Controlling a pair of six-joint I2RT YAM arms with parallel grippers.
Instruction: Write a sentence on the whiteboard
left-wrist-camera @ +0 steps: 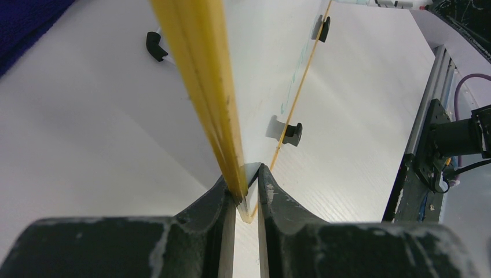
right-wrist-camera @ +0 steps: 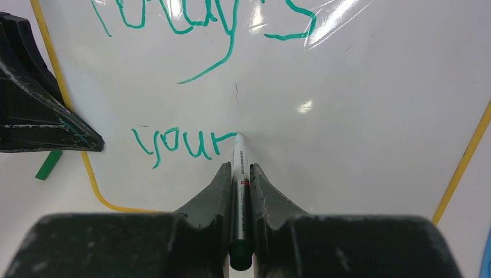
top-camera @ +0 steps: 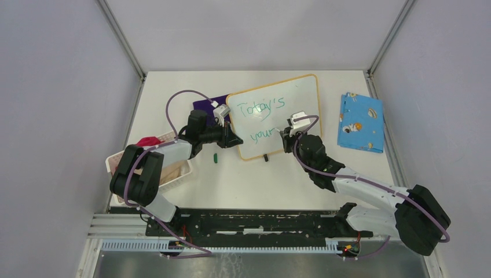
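The whiteboard (top-camera: pixel 298 95) stands tilted at the table's middle, with a thin orange frame (left-wrist-camera: pixel 202 69). The sentence in green reads "Today's" (top-camera: pixel 262 108) on the upper line and "your" (top-camera: pixel 260 136) on the lower line; "your" also shows in the right wrist view (right-wrist-camera: pixel 182 143). My left gripper (top-camera: pixel 234 141) is shut on the board's lower left edge (left-wrist-camera: pixel 247 188). My right gripper (top-camera: pixel 285 136) is shut on a white marker (right-wrist-camera: pixel 238 152). The marker's tip touches the board just after the "r" of "your".
A green marker cap (top-camera: pixel 215 157) lies on the table left of the board. A blue patterned cloth (top-camera: pixel 361 121) lies at the right, a purple cloth (top-camera: pixel 205 106) behind the board's left side. A white basket (top-camera: pixel 173 174) with a red cloth (top-camera: pixel 149 141) stands at the left.
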